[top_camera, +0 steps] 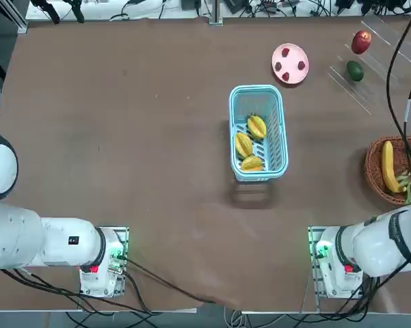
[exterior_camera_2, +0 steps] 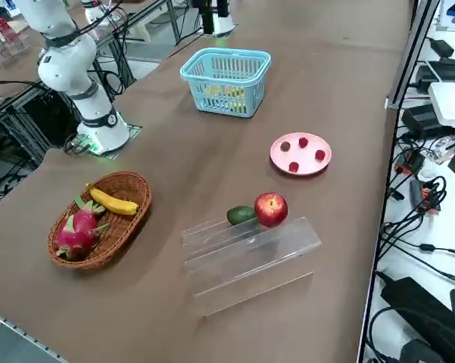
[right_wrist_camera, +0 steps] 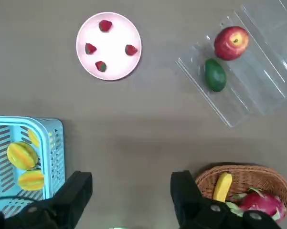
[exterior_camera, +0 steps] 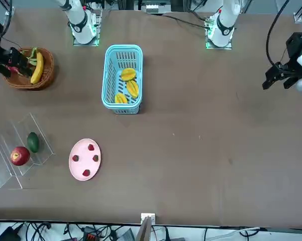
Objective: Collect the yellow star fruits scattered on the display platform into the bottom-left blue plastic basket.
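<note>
- All three small yellow ridged star fruits (top_camera: pixel 250 145) lie inside the light blue slatted plastic basket (top_camera: pixel 282 130), which stands on the brown worktop (top_camera: pixel 123 150) near its middle; in the top view they sit in a loose row toward the robot's end of the basket.
- The transparent acrylic stepped display platform (exterior_camera_2: pixel 246 257) carries no yellow fruit: only a red apple (exterior_camera_2: pixel 271 209) and a dark green oval fruit (exterior_camera_2: pixel 241 215) rest on it, side by side.
- The right tool (right_wrist_camera: pixel 131 191) hangs high over the worktop, between the blue basket and the round brown wicker basket (right_wrist_camera: pixel 246 177), its two black fingers (right_wrist_camera: pixel 184 193) spread apart with nothing between them.
- The pink round plate (top_camera: pixel 290 53) with small red berries and the wicker basket with its banana (exterior_camera_2: pixel 113 202) look untouched.
- Judged from this layout, the collecting is finished; nothing remains but for the arm to park.
</note>
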Tool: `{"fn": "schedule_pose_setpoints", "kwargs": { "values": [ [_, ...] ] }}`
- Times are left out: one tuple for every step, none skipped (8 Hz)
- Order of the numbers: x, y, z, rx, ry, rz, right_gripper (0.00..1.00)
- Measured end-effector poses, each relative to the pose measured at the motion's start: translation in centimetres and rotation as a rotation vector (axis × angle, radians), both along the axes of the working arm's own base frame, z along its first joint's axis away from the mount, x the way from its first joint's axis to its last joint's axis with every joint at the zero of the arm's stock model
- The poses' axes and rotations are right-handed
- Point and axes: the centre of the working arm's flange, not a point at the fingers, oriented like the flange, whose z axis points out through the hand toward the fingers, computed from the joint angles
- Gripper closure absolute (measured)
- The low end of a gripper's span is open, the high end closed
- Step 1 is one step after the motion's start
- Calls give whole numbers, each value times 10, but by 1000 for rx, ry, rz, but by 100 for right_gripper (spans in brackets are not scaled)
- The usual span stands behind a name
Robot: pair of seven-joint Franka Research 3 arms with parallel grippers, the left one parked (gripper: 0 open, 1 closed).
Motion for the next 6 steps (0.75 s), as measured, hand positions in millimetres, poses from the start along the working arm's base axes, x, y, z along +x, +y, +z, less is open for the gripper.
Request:
{"fn": "schedule_pose_setpoints", "kwargs": {
  "values": [
    [3, 8, -2, -3, 1, 0, 0],
    [5, 14, -5, -4, 6, -2, 0],
    [6, 14, -6, -3, 9, -8, 0],
    [6, 11, -6, 0, 9, -11, 0],
    [6, 11, -6, 3, 8, -10, 0],
    [6, 15, -5, -1, 7, -2, 0]
  ]
}}
